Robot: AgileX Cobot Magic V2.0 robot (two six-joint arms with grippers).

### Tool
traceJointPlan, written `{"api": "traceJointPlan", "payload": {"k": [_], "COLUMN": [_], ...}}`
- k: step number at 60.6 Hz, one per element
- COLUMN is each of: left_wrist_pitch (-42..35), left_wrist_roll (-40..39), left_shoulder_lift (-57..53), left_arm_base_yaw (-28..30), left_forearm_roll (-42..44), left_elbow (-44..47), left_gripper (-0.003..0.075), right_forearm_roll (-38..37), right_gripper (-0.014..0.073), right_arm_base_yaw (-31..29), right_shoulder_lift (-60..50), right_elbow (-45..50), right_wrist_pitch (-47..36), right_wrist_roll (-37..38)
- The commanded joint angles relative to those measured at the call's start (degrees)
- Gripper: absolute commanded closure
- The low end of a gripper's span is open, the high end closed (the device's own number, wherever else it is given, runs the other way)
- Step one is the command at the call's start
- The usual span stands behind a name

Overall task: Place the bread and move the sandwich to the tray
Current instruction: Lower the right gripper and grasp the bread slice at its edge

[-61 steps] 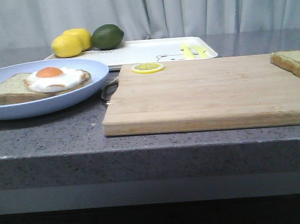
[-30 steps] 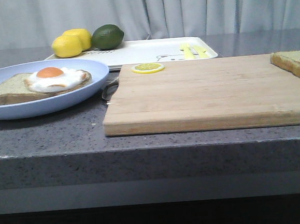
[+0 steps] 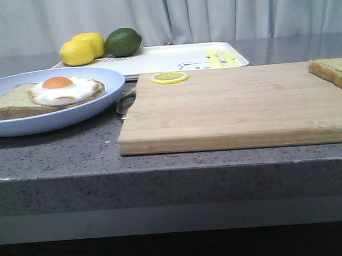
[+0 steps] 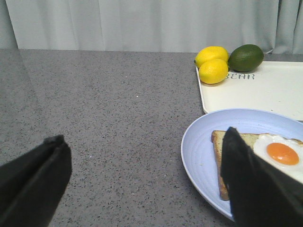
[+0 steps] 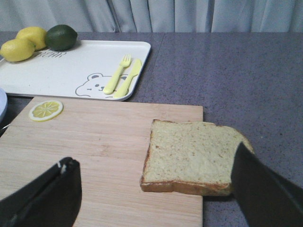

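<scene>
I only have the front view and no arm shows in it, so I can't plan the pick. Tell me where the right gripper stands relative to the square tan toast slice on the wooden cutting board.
Observer: The right gripper is open, its fingers either side of the square tan toast slice, not touching it.
Operator: Report how the slice sits on the board.
Observer: It lies flat at the light wooden cutting board's corner, one edge overhanging onto the grey counter.
Operator: Now the left gripper.
Observer: The left gripper is open beside the round pale-blue plate holding toast and a fried egg; one finger overlaps the plate in its wrist view.
</scene>
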Motion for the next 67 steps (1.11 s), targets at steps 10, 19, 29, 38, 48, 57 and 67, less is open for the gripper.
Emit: {"api": "traceJointPlan", "payload": {"k": [10, 19, 29, 38, 48, 57, 67], "left_wrist_pitch": [-4.22, -4.22, -4.22, -4.22, -4.22, -4.22, -4.22], "left_wrist_roll": [0.11, 0.11, 0.11, 0.11, 0.11, 0.11, 0.11], "left_shoulder_lift": [0.57, 0.57, 0.57, 0.57, 0.57, 0.57, 0.57], "left_arm_base_yaw": [-0.37, -0.37, -0.37, -0.37, -0.37, -0.37, -0.37], "left_forearm_roll": [0.19, 0.19, 0.19, 0.19, 0.19, 0.19, 0.19], "left_elbow": [-2.16, -2.16, -2.16, -2.16, -2.16, -2.16, -2.16], "left_gripper": [0.0196, 0.0207, 0.0207, 0.0207, 0.0207, 0.0207, 0.0207], "right_forearm_roll": [-7.41, -15.09, -14.27, -12.25, 3.3, 15.16, 17.45], "right_gripper": [-0.0059, -0.0059, -0.0059, -0.006, -0.006, -0.006, -0.006], "right_arm_base_yaw": [-5.04, -10.98, -15.67, -18.48, -22.83, -25.94, -26.7], "right_shoulder_lift": [16.08, 27.54, 38.07, 46.51, 55.34, 61.96, 66.99], "right_elbow": [-14.13, -21.95, -27.09, -32.69, -40.69, -46.42, -49.35], "right_wrist_pitch": [8.73, 13.71, 15.86, 22.03, 32.26, 40.33, 43.48], "right_wrist_roll": [7.91, 14.21, 14.41, 10.47, -3.9, -13.51, -16.7]}}
